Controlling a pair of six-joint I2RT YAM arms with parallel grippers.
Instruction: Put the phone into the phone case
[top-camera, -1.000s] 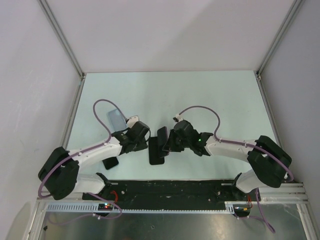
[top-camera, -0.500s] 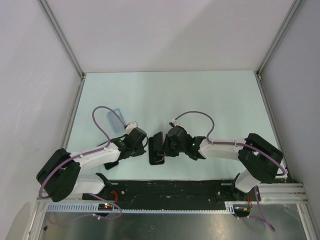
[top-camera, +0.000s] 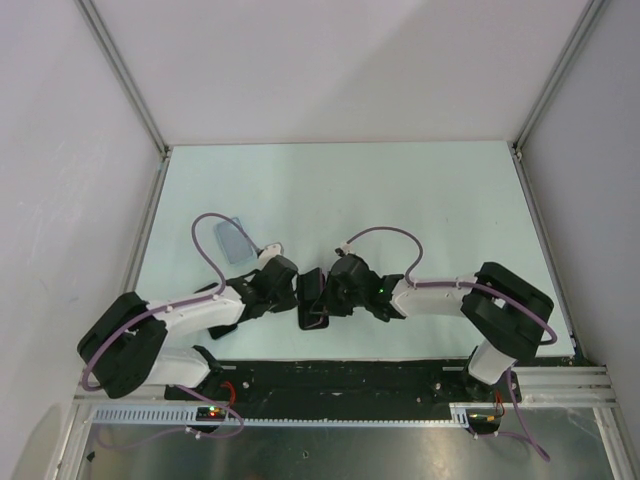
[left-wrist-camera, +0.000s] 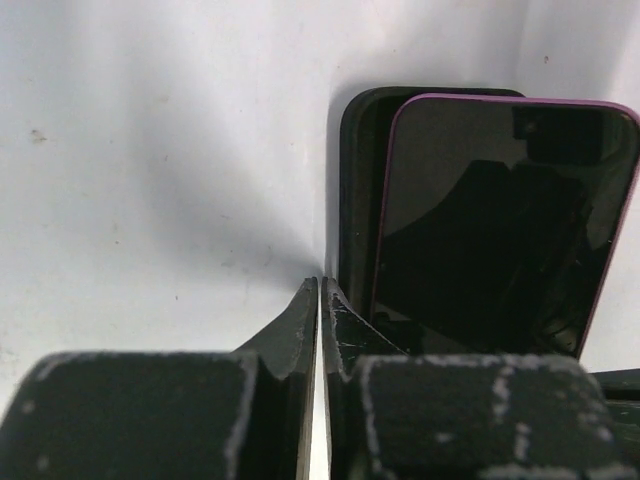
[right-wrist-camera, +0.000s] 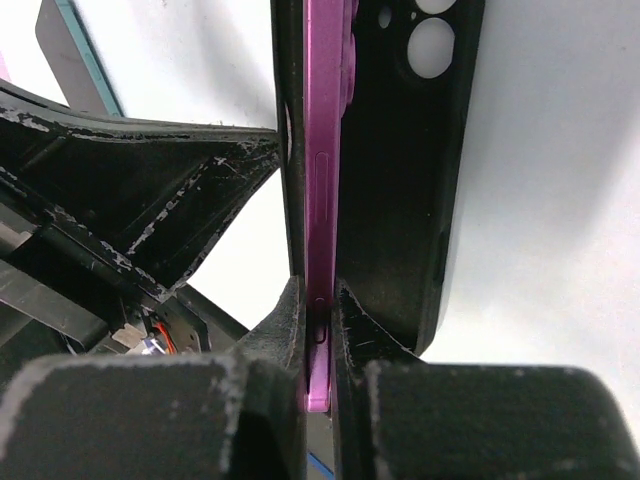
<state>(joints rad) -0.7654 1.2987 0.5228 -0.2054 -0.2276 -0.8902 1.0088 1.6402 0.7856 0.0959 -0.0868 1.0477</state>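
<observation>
Purple-edged, the phone (right-wrist-camera: 325, 150) is pinched at its near end in my right gripper (right-wrist-camera: 318, 312). The fingers are closed tight on its two faces, and its long axis runs straight out from the fingertips. What I take for the case (right-wrist-camera: 410, 170), black with lens holes at the far end, lies against the phone's back but is not seated. From the left wrist it shows as a dark strip sticking out past the phone's left side. My left gripper (left-wrist-camera: 319, 290) is closed to a hairline and holds nothing, its tips just beside that exposed edge about midway along it. So the left arm is the one placed to act, and I judge the move is sideways pressure on that edge toward the phone. A pale-blue slab (top-camera: 235, 238) lies well apart, beyond the left arm.
</observation>
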